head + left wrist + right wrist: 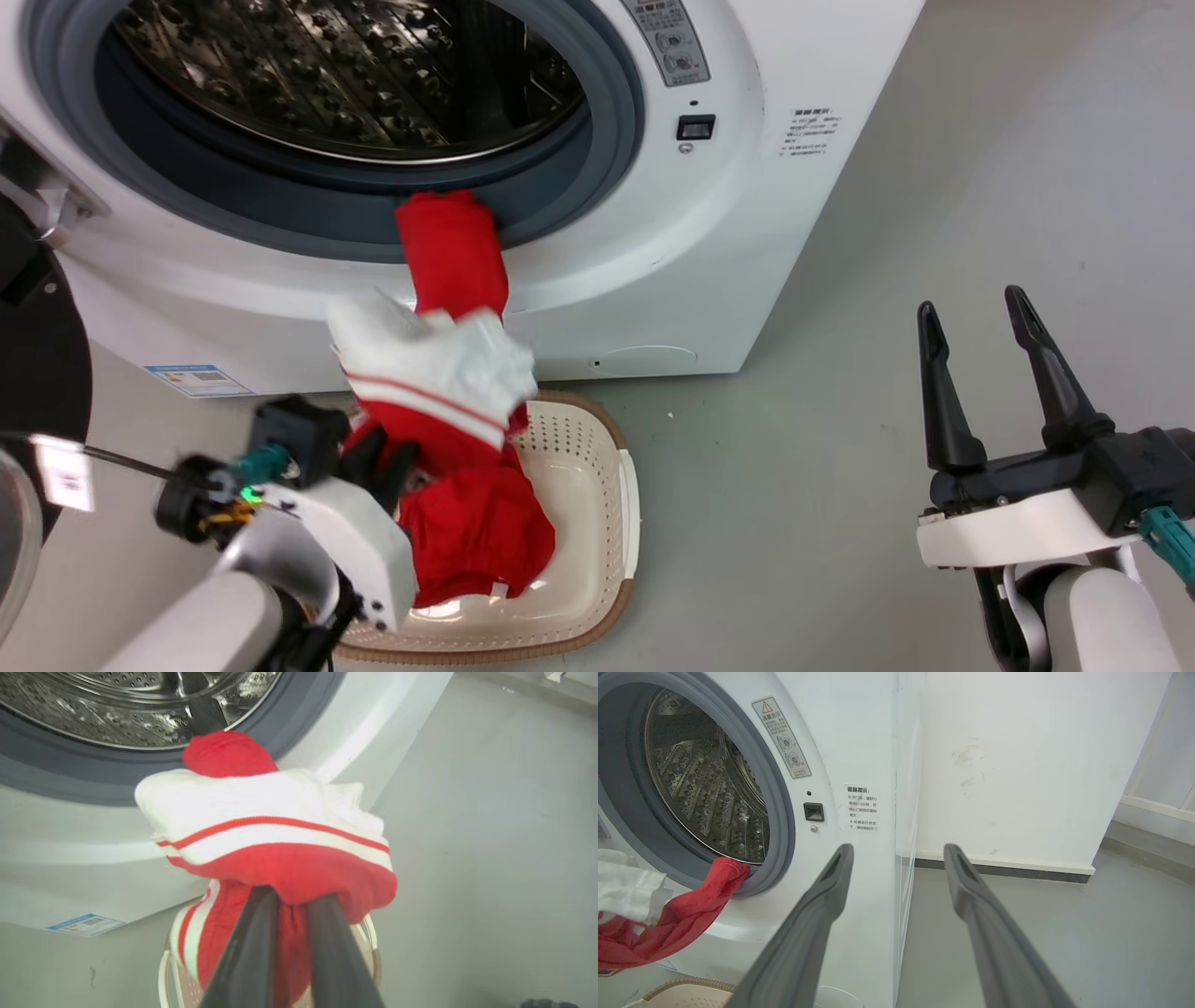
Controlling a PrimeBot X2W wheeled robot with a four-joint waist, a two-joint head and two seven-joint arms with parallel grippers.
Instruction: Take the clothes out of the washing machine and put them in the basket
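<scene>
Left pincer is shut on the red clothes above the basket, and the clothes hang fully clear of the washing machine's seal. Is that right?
Not clear of it: one red end is draped over the washing machine's grey seal, as the head view shows. The rest holds: the left pincer is shut on the clothes above the basket.

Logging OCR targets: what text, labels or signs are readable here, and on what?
"温馨提示:" heads the label on the washing machine front; its lines below are too small.
Too small: warning-triangle sticker beside the door seal.
Blurred: blue label low on the front.
Unreadable: white tag, head view's left edge.
</scene>
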